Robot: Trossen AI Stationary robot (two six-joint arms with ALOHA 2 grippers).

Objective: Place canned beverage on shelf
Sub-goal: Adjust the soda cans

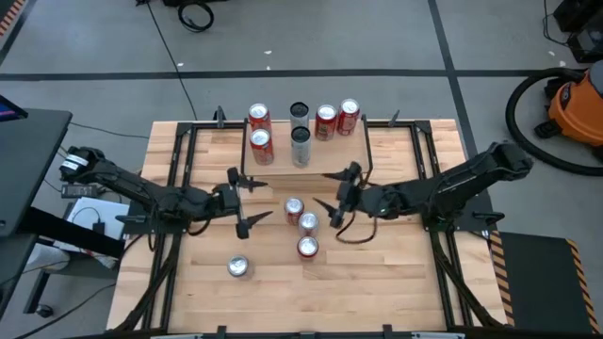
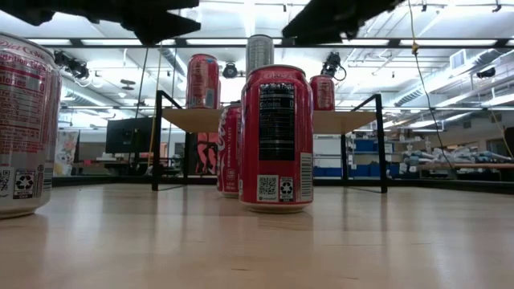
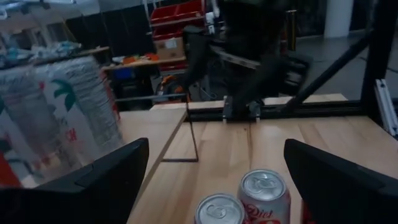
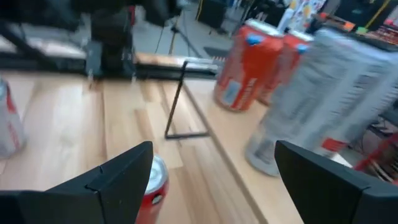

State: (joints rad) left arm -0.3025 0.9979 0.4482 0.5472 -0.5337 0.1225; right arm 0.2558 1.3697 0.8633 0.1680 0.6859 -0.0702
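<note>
The shelf (image 1: 281,155) stands at the table's far middle and carries several cans, red ones (image 1: 259,119) and silver-and-black ones (image 1: 301,146). Two red cans (image 1: 307,224) and a silver one stand upright in a cluster at the table's middle, in front of the shelf. Another can (image 1: 237,267) stands nearer the front left. My left gripper (image 1: 251,200) hovers open just left of the cluster, pointing at it; two can tops (image 3: 264,194) show ahead between its fingers. My right gripper (image 1: 334,194) hovers open just right of the cluster, with a red can (image 4: 153,182) by one finger.
Black frame rails (image 1: 174,188) run along the table's left and right sides and its far edge. The shelf's thin black legs (image 3: 189,137) stand close behind the cluster. A dark cable (image 1: 353,235) loops on the wood under the right arm. Bare wood lies toward the near edge.
</note>
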